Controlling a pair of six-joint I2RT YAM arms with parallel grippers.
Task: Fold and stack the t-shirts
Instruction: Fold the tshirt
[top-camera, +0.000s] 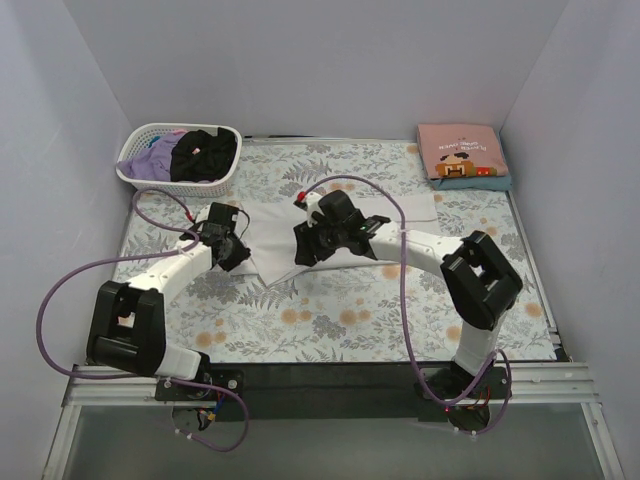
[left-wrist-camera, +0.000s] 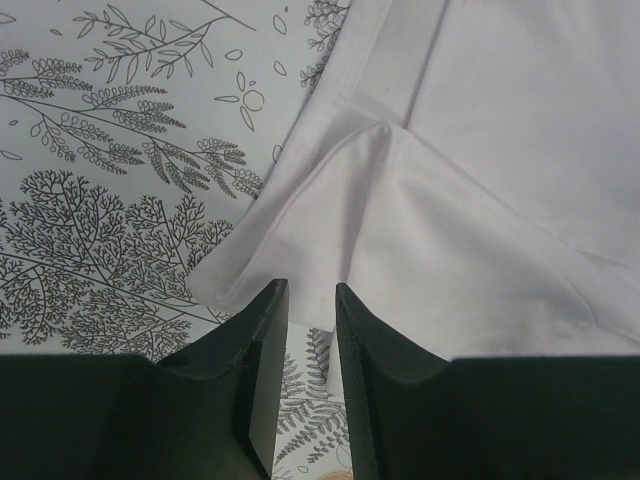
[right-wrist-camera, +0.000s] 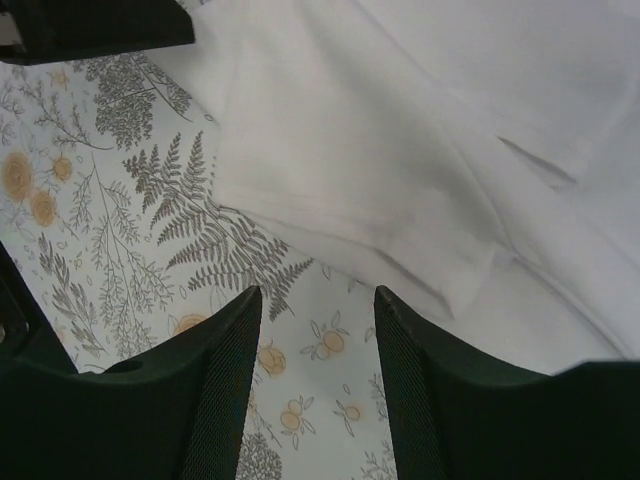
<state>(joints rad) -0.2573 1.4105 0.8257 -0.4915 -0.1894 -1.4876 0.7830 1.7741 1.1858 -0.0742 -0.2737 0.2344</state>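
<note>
A white t-shirt (top-camera: 272, 238) lies spread on the floral table cloth in the middle of the table. My left gripper (top-camera: 236, 254) hangs at its left edge. In the left wrist view a folded corner of the shirt (left-wrist-camera: 450, 230) lies just past the left gripper (left-wrist-camera: 311, 290), whose jaws stand a narrow gap apart with the shirt's edge and table cloth showing between them. My right gripper (top-camera: 303, 252) is over the shirt's near edge. In its wrist view the right gripper (right-wrist-camera: 318, 292) is open over bare table cloth, the shirt's hem (right-wrist-camera: 400, 150) just beyond the tips.
A white slotted basket (top-camera: 135, 172) at the back left holds black and lavender cloth. A folded pink printed t-shirt (top-camera: 460, 152) lies on a teal one (top-camera: 492, 183) at the back right. Part of the left arm (right-wrist-camera: 90, 25) shows at the top of the right wrist view.
</note>
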